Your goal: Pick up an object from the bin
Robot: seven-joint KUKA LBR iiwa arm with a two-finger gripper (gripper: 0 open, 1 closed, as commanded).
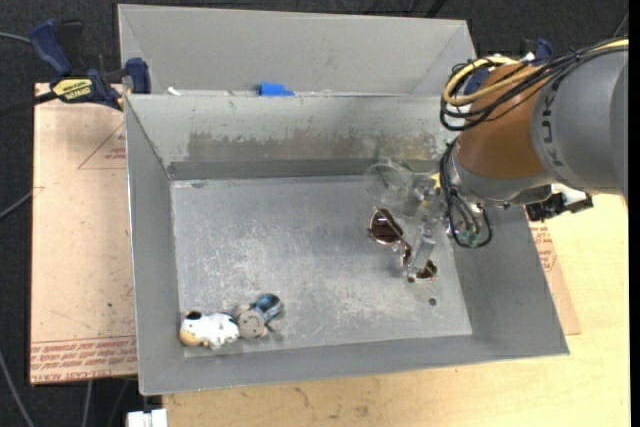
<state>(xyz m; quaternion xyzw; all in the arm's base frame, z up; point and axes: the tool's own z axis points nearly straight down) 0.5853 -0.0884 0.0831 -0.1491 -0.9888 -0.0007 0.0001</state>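
My gripper (pixel 428 217) is low over the right part of the bin floor, close to the right wall. Right beneath and beside it lies a pair of sunglasses (pixel 386 229) with dark brown lenses; one lens shows to the gripper's left and the other (pixel 426 269) just below it. The gripper's body covers the middle of the glasses. Whether the glasses are touched I cannot tell. A clear, glassy piece (pixel 393 175) lies just behind, near the back wall.
In the front left corner sit a white and yellow toy (pixel 208 329), a round grey piece (pixel 250 323) and a small blue thing (pixel 268 307). A blue object (pixel 275 90) shows at the dividing wall behind. The arm's orange cover and cables hang above the right wall.
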